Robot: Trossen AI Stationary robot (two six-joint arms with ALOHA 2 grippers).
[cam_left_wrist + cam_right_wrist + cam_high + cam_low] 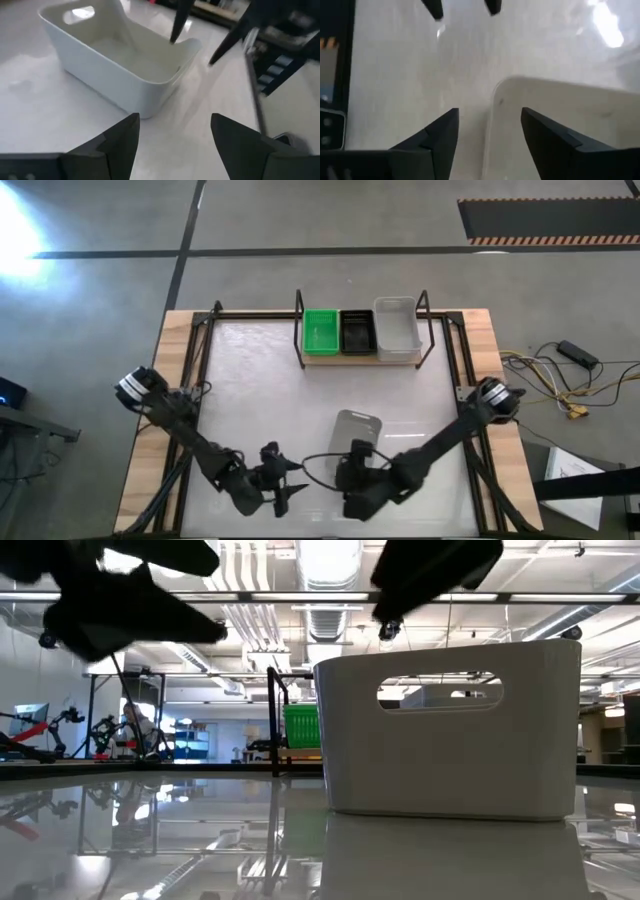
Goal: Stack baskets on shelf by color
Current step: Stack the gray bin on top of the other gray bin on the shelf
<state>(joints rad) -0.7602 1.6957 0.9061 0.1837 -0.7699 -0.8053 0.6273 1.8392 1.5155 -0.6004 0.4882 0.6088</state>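
An opaque white basket (358,425) stands upright on its base on the white tabletop, near the front middle; it also fills the low view (450,740). My right gripper (352,462) hangs open just above the basket's near end, and the rim corner (496,90) shows below its fingers without touching them. My left gripper (292,483) is open to the left of the basket and points at it (115,65) with nothing between its fingers. On the shelf (340,361) at the far middle sit a green basket (322,332), a black basket (357,332) and a white basket (397,330), side by side.
The shelf's black upright posts (300,330) rise at its ends. Black rails (195,370) run along the tabletop's left and right sides inside a wooden border. Loose cables (560,385) lie off the table's right edge. Bare tabletop lies between the basket and the shelf.
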